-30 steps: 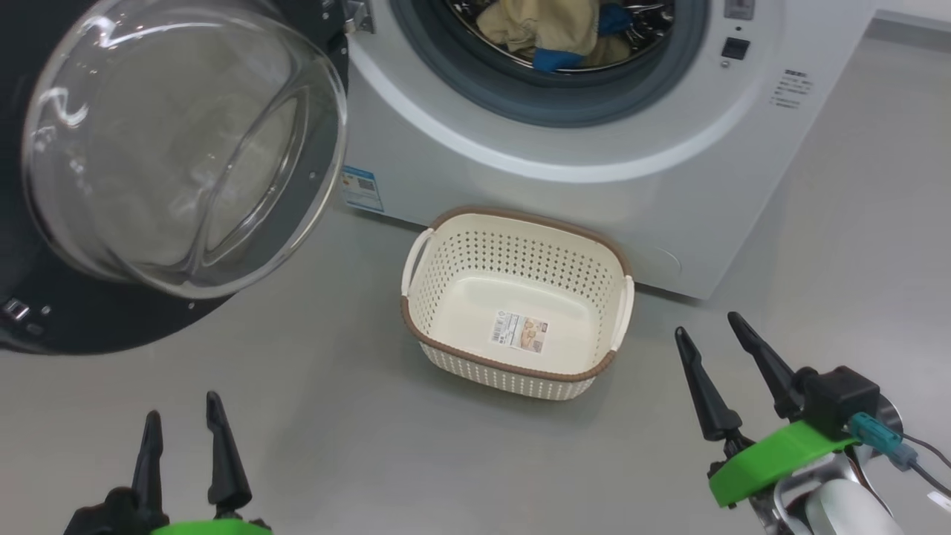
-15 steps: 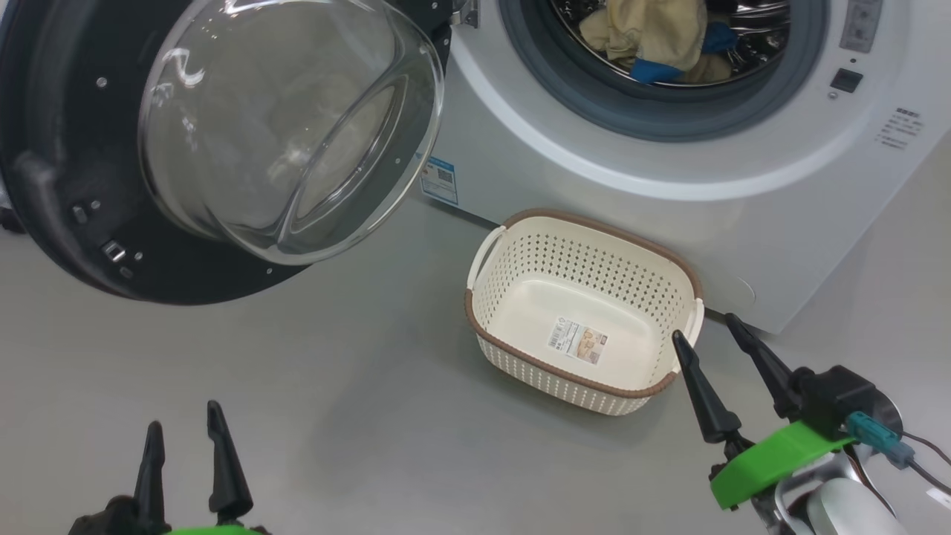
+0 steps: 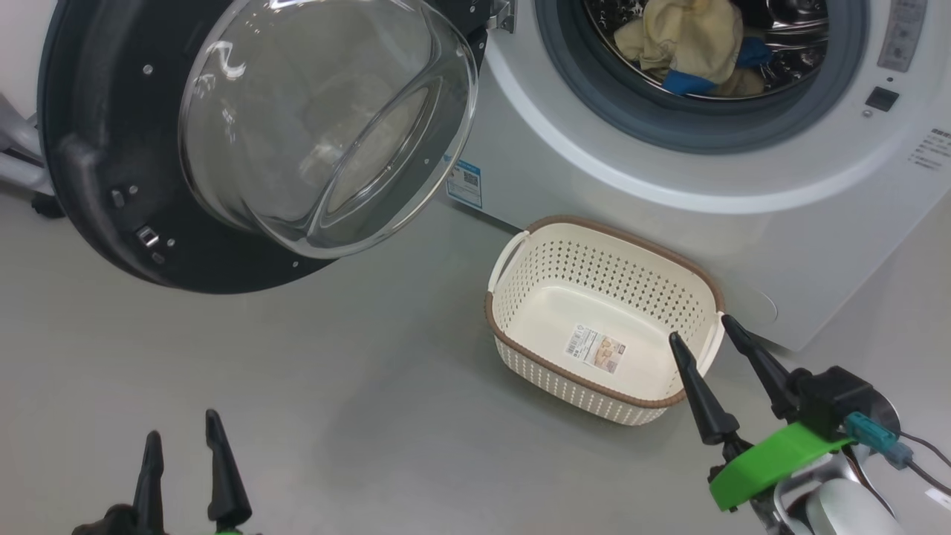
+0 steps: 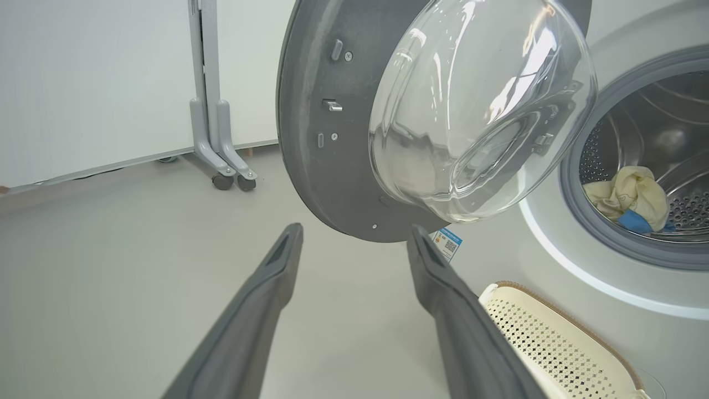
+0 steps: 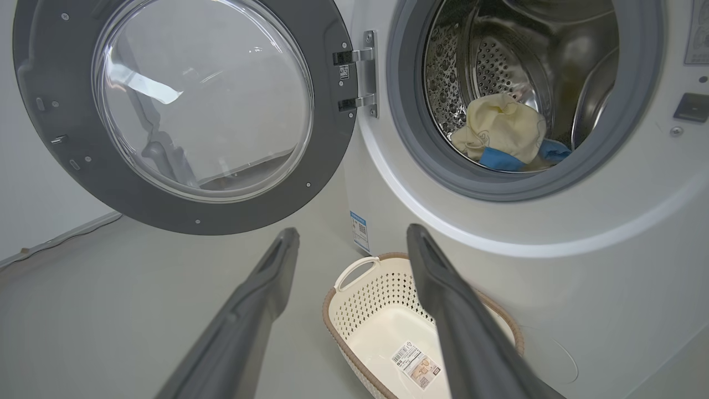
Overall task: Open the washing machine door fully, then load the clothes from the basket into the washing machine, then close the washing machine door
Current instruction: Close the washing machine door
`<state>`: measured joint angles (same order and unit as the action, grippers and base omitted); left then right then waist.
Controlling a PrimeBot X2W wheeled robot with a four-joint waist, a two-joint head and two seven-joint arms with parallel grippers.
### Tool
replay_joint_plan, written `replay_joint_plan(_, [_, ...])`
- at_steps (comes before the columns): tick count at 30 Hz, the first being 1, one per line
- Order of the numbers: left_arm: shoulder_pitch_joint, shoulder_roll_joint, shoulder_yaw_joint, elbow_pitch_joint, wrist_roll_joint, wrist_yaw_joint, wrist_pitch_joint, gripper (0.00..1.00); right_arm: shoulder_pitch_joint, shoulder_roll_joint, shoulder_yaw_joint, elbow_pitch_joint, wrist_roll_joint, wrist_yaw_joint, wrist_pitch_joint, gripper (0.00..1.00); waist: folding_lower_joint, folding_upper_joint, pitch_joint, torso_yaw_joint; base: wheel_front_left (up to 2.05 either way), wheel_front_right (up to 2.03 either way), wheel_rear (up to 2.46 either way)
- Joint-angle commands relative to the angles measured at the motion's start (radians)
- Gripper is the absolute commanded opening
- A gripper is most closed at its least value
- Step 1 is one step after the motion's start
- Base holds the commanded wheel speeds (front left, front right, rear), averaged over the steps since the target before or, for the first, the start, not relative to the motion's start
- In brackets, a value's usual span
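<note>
The washing machine (image 3: pixel 654 215) stands with its round door (image 3: pixel 96 148) swung wide to the left, glass bowl (image 3: pixel 319 126) bulging toward me. The cream-yellow and blue clothes (image 3: pixel 691 41) lie inside the steel drum (image 5: pixel 498 61), where the right wrist view also shows the clothes (image 5: pixel 501 136). The cream basket (image 3: pixel 520 297) sits on the floor before the machine with only a label sticker on its bottom. My left gripper (image 3: pixel 186 427) is open low at the left, far from the door. My right gripper (image 3: pixel 698 331) is open beside the basket's right end, holding nothing.
A grey wheeled stand (image 4: pixel 213 138) and a white wall panel (image 4: pixel 94 77) are behind the open door at the left. Grey floor (image 3: pixel 334 401) stretches between my grippers and the basket.
The head camera has swung left, so the door, machine and basket sit further right in the picture. Both grippers stay open and have shifted and turned a little.
</note>
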<state>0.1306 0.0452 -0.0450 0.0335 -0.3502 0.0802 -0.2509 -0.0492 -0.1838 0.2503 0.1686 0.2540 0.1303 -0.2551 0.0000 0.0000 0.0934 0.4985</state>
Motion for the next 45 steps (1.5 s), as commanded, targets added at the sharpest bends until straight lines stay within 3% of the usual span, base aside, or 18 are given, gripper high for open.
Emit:
replay_joint_plan(1, [-0.016, 0.005, 0.034, -0.035, -0.009, 0.007, -0.011, 1.0, -0.038, -0.016, 0.017, -0.028, -0.003, 0.0, -0.007, 1.0, 0.0, 0.0, 0.0, 0.0, 0.0, 0.0, 0.0])
replay_joint_plan(5, [-0.016, 0.005, 0.061, -0.033, -0.044, 0.01, -0.011, 0.97, -0.036, -0.014, 0.016, -0.029, -0.002, 0.0, -0.007, 1.0, 0.0, 0.0, -0.002, 0.003, 0.0, 0.0, 0.0])
replay_joint_plan(7, [-0.017, 0.005, 0.09, -0.031, -0.076, 0.009, -0.011, 0.66, -0.034, -0.013, 0.016, -0.03, -0.001, 0.0, -0.007, 1.0, 0.0, 0.0, -0.001, 0.005, 0.0, 0.0, 0.0])
replay_joint_plan(8, [-0.018, 0.005, 0.11, -0.028, -0.095, 0.009, -0.011, 0.44, -0.034, -0.014, 0.017, -0.03, -0.001, 0.0, -0.007, 1.0, 0.0, 0.0, 0.0, 0.005, 0.0, 0.0, 0.0])
replay_joint_plan(11, [-0.024, 0.005, 0.187, -0.016, -0.148, -0.005, -0.011, 0.0, -0.033, -0.014, 0.017, -0.03, 0.0, 0.0, -0.007, 1.0, 0.0, 0.0, 0.001, 0.008, 0.0, 0.0, 0.0])
replay_joint_plan(19, [-0.102, 0.005, 0.472, 0.078, -0.26, -0.124, -0.011, 0.0, -0.035, -0.014, 0.018, -0.03, -0.001, 0.0, -0.007, 1.0, 0.0, 0.0, 0.011, 0.01, 0.0, 0.0, 0.0])
replay_joint_plan(20, [-0.102, 0.005, 0.472, 0.078, -0.26, -0.124, -0.011, 0.0, -0.035, -0.014, 0.018, -0.03, -0.001, 0.0, -0.007, 1.0, 0.0, 0.0, 0.011, 0.01, 0.0, 0.0, 0.0])
replay_joint_plan(26, [-0.213, 0.021, 0.695, 0.173, -0.314, -0.189, -0.011, 0.0, -0.041, -0.013, 0.026, -0.026, 0.0, 0.0, -0.007, 1.0, 0.0, 0.0, 0.017, 0.003, 0.0, 0.0, 0.0])
replay_joint_plan(30, [-0.293, 0.111, 0.753, 0.276, -0.397, -0.203, 0.0, 0.0, -0.044, -0.013, 0.027, -0.026, 0.001, 0.0, -0.007, 1.0, 0.0, 0.0, 0.026, -0.005, 0.0, 0.0, 0.0])
replay_joint_plan(36, [-0.452, 0.255, 0.83, 0.388, -0.611, -0.207, 0.15, 0.0, -0.059, -0.02, 0.04, -0.023, 0.003, 0.0, -0.007, 1.0, 0.0, 0.0, 0.046, -0.03, 0.0, 0.0, 0.0])
replay_joint_plan(40, [-0.552, 0.356, 0.887, 0.475, -0.728, -0.186, 0.256, 0.0, -0.07, -0.026, 0.054, -0.019, 0.004, 0.0, -0.007, 1.0, 0.0, 0.0, 0.061, -0.061, 0.0, 0.0, 0.0])
replay_joint_plan(45, [-0.641, 0.454, 0.913, 0.566, -0.79, -0.147, 0.331, 0.0, -0.079, -0.035, 0.063, -0.014, 0.007, 0.0, -0.007, 1.0, 0.0, 0.0, 0.076, -0.106, 0.0, 0.0, 0.0])
